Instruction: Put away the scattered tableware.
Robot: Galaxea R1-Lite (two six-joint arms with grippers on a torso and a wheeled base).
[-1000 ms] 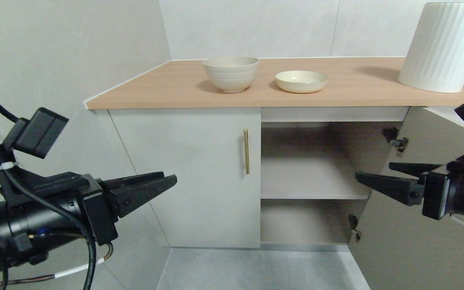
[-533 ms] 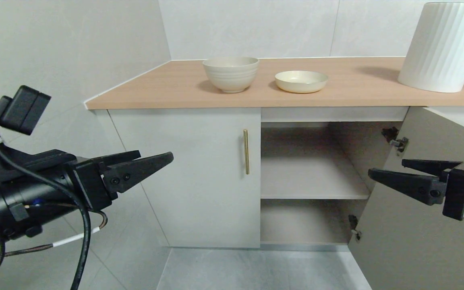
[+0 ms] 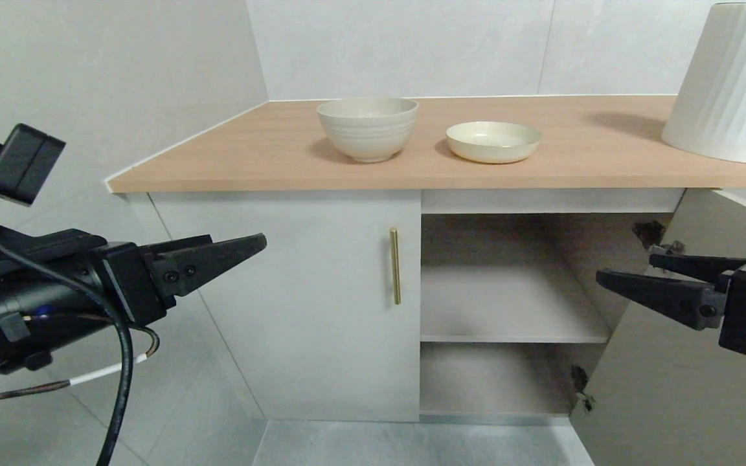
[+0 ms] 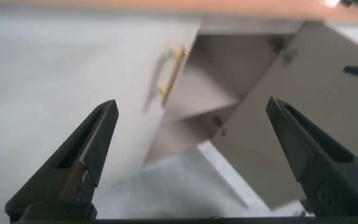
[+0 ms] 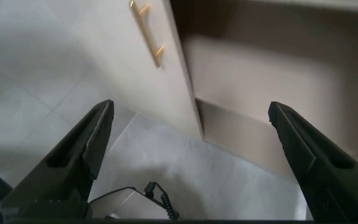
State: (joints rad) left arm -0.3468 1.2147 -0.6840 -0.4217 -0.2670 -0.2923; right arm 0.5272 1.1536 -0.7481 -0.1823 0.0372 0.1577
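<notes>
A ribbed cream bowl (image 3: 368, 128) is sitting upright on the wooden surface (image 3: 580, 158), above the closed left door (image 3: 295, 310) of the cabinet. A shallow cream dish (image 3: 493, 141) is resting at the bowl's 3 o'clock, near it but not touching. Farther along at 3 o'clock, well apart from both, a white ribbed container (image 3: 732, 84) is standing on the same surface.

Below, the right door (image 3: 671, 395) is hanging open, showing a shelf (image 3: 509, 310) at 6 o'clock from the dish. A gold handle (image 3: 395, 265) is running upright along the closed door's edge.

The left gripper (image 3: 243, 244) is hovering in the air at 9 o'clock from the handle, below the level of the surface, its jaws standing wide and holding nothing. The right gripper (image 3: 625, 268) is hovering at 3 o'clock from the shelf, in front of the open door, its jaws also spreading wide and holding nothing. Both are pointing toward the cabinet, well apart from the bowl and dish.
</notes>
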